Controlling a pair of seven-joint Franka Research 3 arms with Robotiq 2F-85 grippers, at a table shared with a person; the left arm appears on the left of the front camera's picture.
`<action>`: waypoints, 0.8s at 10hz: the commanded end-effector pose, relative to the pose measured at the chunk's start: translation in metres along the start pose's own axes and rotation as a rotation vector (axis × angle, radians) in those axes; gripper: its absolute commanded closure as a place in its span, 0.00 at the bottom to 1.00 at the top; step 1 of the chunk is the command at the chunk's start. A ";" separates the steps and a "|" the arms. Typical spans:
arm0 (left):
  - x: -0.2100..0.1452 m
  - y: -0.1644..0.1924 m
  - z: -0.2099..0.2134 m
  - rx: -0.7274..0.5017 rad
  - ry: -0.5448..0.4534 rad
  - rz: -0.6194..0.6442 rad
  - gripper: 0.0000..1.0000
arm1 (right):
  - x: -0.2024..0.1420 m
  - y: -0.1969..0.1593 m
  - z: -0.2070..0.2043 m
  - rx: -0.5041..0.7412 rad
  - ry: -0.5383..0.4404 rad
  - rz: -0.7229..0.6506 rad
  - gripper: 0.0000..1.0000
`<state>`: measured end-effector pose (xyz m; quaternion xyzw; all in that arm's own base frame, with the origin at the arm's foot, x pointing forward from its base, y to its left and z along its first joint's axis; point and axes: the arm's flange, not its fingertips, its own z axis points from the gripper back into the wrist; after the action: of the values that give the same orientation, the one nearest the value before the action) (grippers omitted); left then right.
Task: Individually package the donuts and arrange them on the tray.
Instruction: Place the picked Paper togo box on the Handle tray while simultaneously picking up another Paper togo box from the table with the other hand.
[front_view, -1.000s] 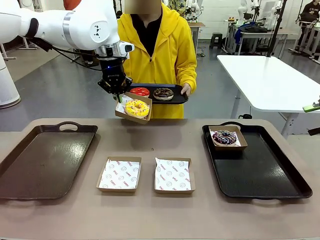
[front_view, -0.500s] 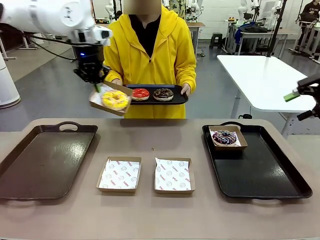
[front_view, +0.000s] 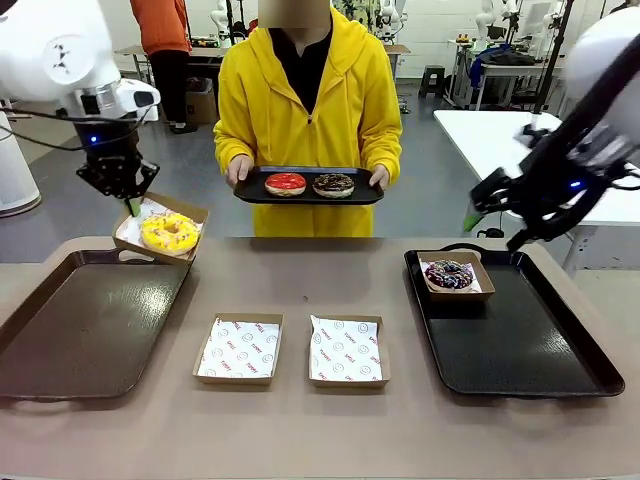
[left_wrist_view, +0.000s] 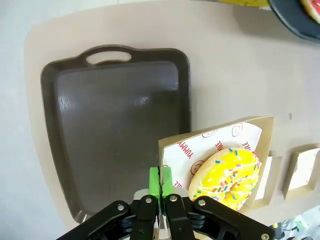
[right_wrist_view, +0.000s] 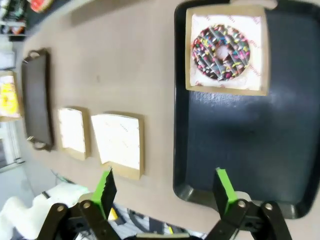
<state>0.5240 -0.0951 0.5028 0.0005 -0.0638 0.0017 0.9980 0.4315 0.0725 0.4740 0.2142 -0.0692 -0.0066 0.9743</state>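
transfer: left pincer (front_view: 131, 204), pressed together on the rim of the box (front_view: 196, 212) holding the yellow donut (front_view: 170, 232), has carried it away from the person's tray (front_view: 250, 196) to the far right corner of the left tray (front_view: 70, 330); set-down judged next. right pincer (right_wrist_view: 164, 189), spread, holds nothing.

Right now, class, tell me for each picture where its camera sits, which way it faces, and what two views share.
Front: between the arms, facing the person across the table; left hand, right hand show.
Left wrist: looks down on the left tray; its hand shut on the box of the yellow donut.
Right wrist: looks down on the right tray; open fingers show.
Shared: front and left wrist see the yellow donut.
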 end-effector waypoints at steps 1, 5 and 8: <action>-0.009 0.026 -0.011 -0.048 -0.020 0.014 0.99 | 0.009 0.010 -0.030 -0.087 0.000 -0.018 0.00; -0.005 0.038 -0.020 -0.027 0.010 0.045 0.99 | 0.007 0.018 -0.047 -0.070 0.022 0.007 0.00; -0.005 0.038 -0.020 -0.027 0.010 0.045 0.99 | 0.007 0.018 -0.047 -0.070 0.022 0.007 0.00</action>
<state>0.5214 -0.0572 0.4788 -0.0172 -0.0557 0.0194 0.9981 0.4456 0.1076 0.4382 0.1826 -0.0582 -0.0038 0.9814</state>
